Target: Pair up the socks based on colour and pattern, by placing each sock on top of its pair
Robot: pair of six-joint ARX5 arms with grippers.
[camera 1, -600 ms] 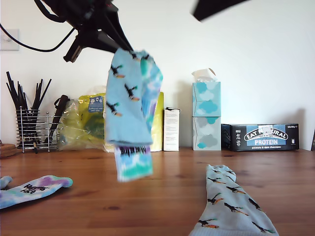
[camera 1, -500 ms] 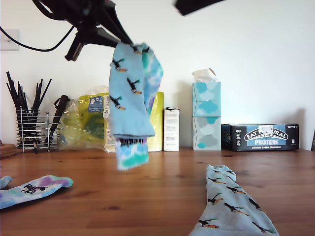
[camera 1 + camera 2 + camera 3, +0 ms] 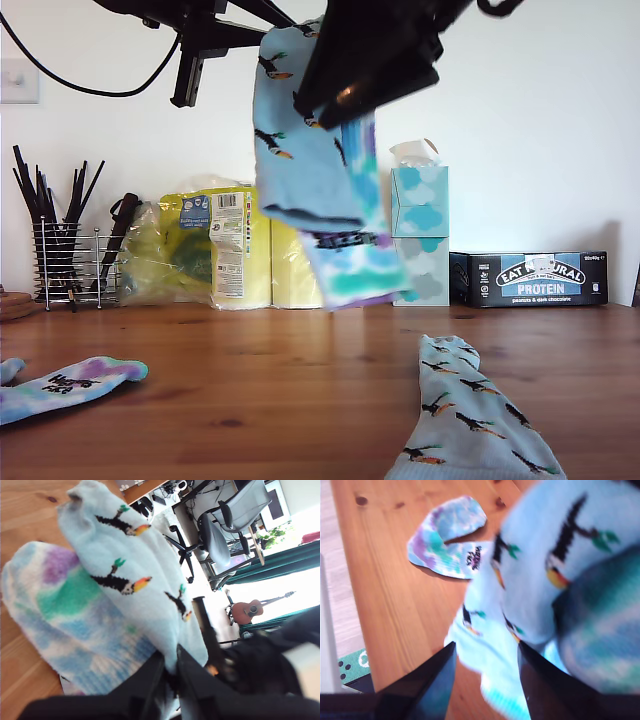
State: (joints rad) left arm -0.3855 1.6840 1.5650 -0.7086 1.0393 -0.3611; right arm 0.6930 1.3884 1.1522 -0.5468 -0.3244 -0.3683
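Note:
My first gripper (image 3: pixel 285 22) (image 3: pixel 172 672) is shut on two socks hanging high above the table: a light blue bird sock (image 3: pixel 300 150) (image 3: pixel 135 570) and a tie-dye sock (image 3: pixel 355 260) (image 3: pixel 65 610) behind it. My second gripper (image 3: pixel 345 95) (image 3: pixel 485 650) is open, right in front of the hanging pair near its top, and the bird sock (image 3: pixel 545 555) fills its view. Another tie-dye sock (image 3: pixel 65 385) (image 3: pixel 447 535) lies flat at the exterior view's lower left. Another bird sock (image 3: pixel 470 420) lies at the exterior view's lower right.
Along the back wall stand a wire holder of black utensils (image 3: pixel 65 255), yellow packages (image 3: pixel 215 250), stacked tissue boxes (image 3: pixel 420 230) and a dark protein bar box (image 3: pixel 528 278). Bare wooden table (image 3: pixel 300 400) shows between the two lying socks.
The first gripper has carried the hanging socks up and toward the exterior view's right. The second arm has come down from the upper right to just in front of them.

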